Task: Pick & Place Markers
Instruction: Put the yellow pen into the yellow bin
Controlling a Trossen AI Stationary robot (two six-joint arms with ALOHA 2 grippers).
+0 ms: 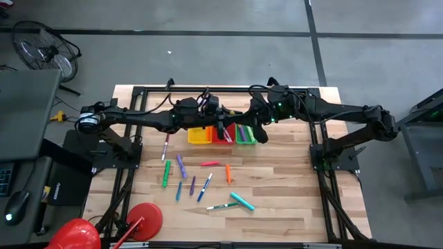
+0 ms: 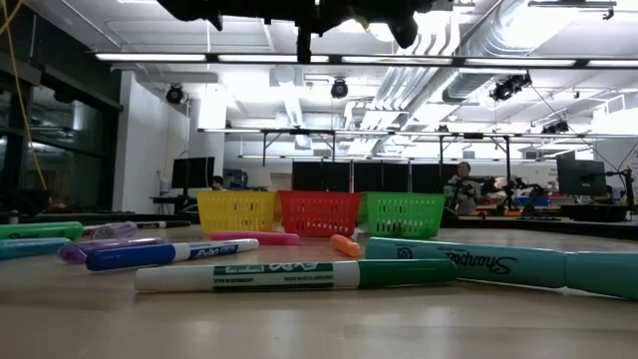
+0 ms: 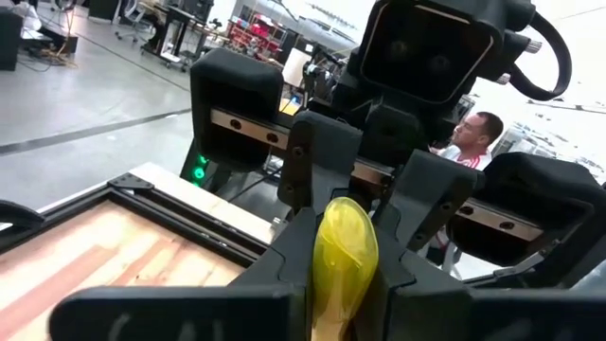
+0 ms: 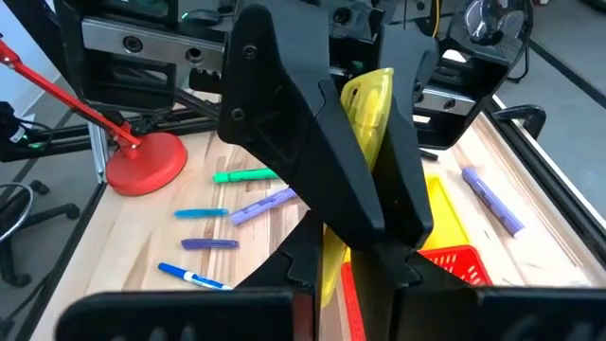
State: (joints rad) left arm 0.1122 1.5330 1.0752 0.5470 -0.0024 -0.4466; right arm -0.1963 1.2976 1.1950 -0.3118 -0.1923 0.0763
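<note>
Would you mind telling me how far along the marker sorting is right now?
Done: a few markers seem to lie in the green basket. In hand: both the left claw and right claw grip one yellow marker. Left: about ten loose markers on the table.

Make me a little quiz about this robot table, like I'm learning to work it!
1. What colour is the middle basket? A yellow, B red, C green.
2. True or false: the right end effector holds a yellow marker.
3. Fill in: the teal marker reads ___.
Key: 1 B; 2 true; 3 Sharpie.
</note>
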